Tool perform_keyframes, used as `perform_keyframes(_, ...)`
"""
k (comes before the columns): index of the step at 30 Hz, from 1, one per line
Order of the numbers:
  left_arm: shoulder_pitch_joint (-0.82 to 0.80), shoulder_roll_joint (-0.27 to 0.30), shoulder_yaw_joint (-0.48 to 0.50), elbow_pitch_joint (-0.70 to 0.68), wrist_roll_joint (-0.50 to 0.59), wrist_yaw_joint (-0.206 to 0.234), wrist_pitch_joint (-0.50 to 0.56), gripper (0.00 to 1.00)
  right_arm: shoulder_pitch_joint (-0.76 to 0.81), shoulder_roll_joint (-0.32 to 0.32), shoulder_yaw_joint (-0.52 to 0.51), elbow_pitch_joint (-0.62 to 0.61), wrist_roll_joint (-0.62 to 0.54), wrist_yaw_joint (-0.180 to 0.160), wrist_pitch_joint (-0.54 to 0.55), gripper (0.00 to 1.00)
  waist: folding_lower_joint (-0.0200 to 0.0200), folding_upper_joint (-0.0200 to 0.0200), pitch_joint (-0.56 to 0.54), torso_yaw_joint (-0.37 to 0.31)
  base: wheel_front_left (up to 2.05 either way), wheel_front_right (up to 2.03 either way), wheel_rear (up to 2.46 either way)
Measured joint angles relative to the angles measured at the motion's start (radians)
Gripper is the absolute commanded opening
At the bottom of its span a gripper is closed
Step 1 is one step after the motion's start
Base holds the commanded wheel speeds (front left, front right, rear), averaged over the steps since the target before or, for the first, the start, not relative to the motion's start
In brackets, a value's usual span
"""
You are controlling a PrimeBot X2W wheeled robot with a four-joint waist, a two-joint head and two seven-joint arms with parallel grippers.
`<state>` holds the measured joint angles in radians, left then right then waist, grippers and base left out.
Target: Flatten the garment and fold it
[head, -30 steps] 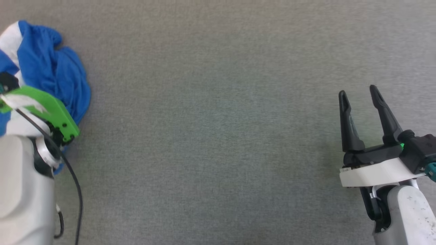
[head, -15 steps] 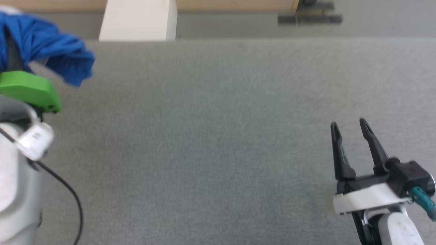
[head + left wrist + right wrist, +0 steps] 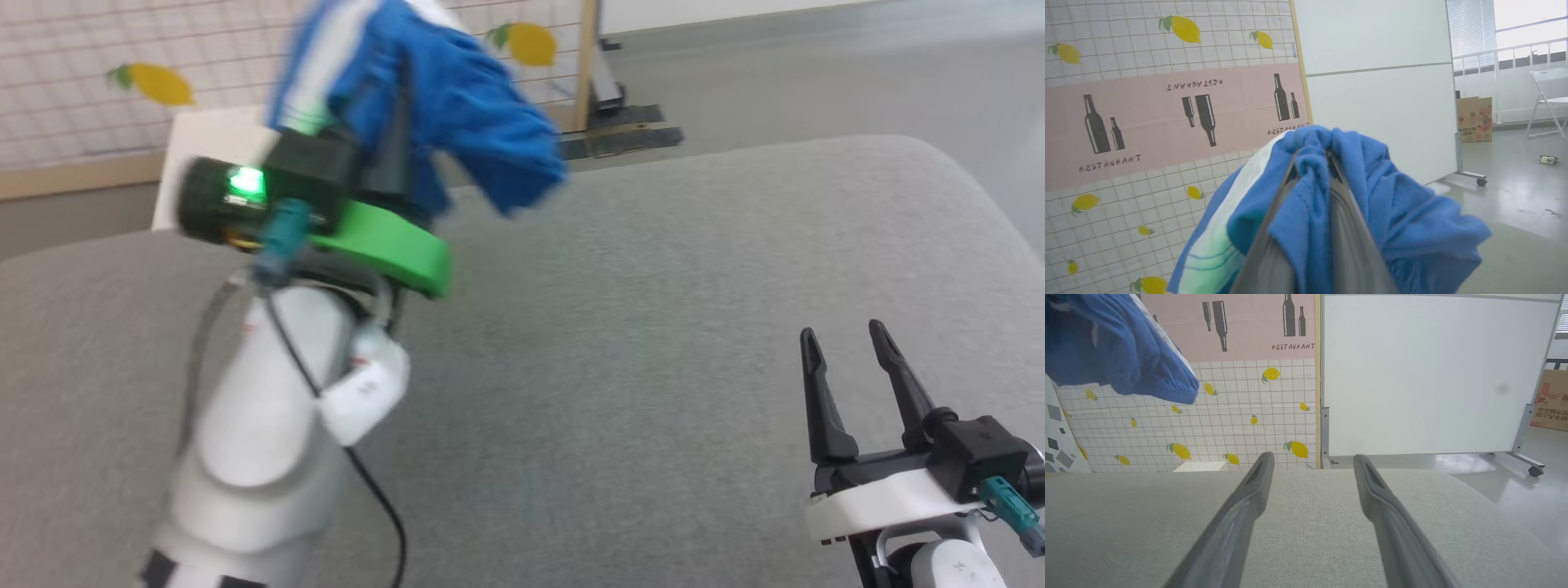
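Soft cloth garment (image 3: 1355, 196); matt grey woven fabric surface (image 3: 653, 343)

Three cameras around one grey pad (image 3: 694, 269), all facing its far edge.
The head view looks forward and down from above the pad's near side. The right wrist view skims low over the pad, along the right gripper (image 3: 1312, 461). The left wrist view rides above the pad, close behind the garment (image 3: 1400, 228). All share the garment and the lemon-print screen (image 3: 1229, 412) beyond the pad.

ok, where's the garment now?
Head view, upper left-centre: the garment is bunched in the shut left gripper, in the air over the grey surface, apart from the right gripper.
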<state>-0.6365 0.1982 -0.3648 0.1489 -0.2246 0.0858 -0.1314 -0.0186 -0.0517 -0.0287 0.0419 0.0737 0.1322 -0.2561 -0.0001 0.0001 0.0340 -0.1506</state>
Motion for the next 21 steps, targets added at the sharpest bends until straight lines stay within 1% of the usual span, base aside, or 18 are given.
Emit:
perform_keyframes(2,0.001,-0.043,-0.044,0.048,-0.012,-0.019,-0.002,0.0,-0.001,0.001,0.003,0.0,0.0,0.0,0.0,1.0,0.0,0.0,-0.003,-0.04,0.0,0.0,0.0)
perform_keyframes(5,0.008,-0.087,-0.106,0.146,-0.016,-0.046,0.021,0.0,-0.002,0.0,0.013,0.001,0.002,0.0,0.0,1.0,0.0,0.0,-0.004,-0.096,0.0,0.0,0.0)
perform_keyframes(8,0.039,-0.114,-0.152,0.267,-0.049,-0.06,0.088,0.0,-0.003,0.001,0.019,0.006,0.007,0.0,0.001,1.0,0.0,0.0,-0.002,-0.152,0.0,0.0,0.0)
perform_keyframes(10,0.063,-0.125,-0.174,0.359,-0.072,-0.068,0.165,0.0,-0.003,0.0,0.02,0.01,0.007,0.0,0.001,1.0,0.0,0.0,0.001,-0.186,0.0,0.0,0.0)
perform_keyframes(12,0.088,-0.13,-0.205,0.455,-0.107,-0.095,0.282,0.0,-0.003,0.0,0.017,0.016,0.007,0.0,0.001,1.0,0.0,0.0,0.005,-0.221,0.0,0.0,0.0)
perform_keyframes(13,0.097,-0.132,-0.213,0.487,-0.121,-0.096,0.323,0.0,-0.003,0.0,0.019,0.017,0.008,0.0,0.001,1.0,0.0,0.0,0.007,-0.233,0.0,0.0,0.0)
perform_keyframes(15,0.112,-0.138,-0.236,0.559,-0.143,-0.104,0.439,0.0,-0.003,0.0,0.019,0.019,0.012,0.0,0.001,1.0,0.0,0.0,0.011,-0.261,0.0,0.0,0.0)
perform_keyframes(18,0.114,-0.141,-0.252,0.611,-0.178,-0.111,0.569,0.0,-0.002,0.0,0.018,0.022,0.016,0.0,0.001,1.0,0.0,0.0,0.017,-0.288,0.0,0.0,0.0)
perform_keyframes(19,0.105,-0.141,-0.255,0.612,-0.184,-0.11,0.595,0.37,-0.002,0.0,0.019,0.022,0.016,0.0,0.001,1.0,0.0,0.0,0.02,-0.292,0.0,0.0,0.0)
perform_keyframes(20,0.101,-0.142,-0.255,0.607,-0.189,-0.109,0.604,0.95,-0.002,0.0,0.018,0.022,0.016,0.0,0.001,1.0,0.0,0.0,0.022,-0.292,0.0,0.0,0.0)
perform_keyframes(21,0.102,-0.143,-0.251,0.592,-0.196,-0.101,0.59,1.0,-0.002,0.0,0.017,0.022,0.016,0.0,0.001,1.0,0.0,0.0,0.023,-0.289,0.0,0.0,0.0)
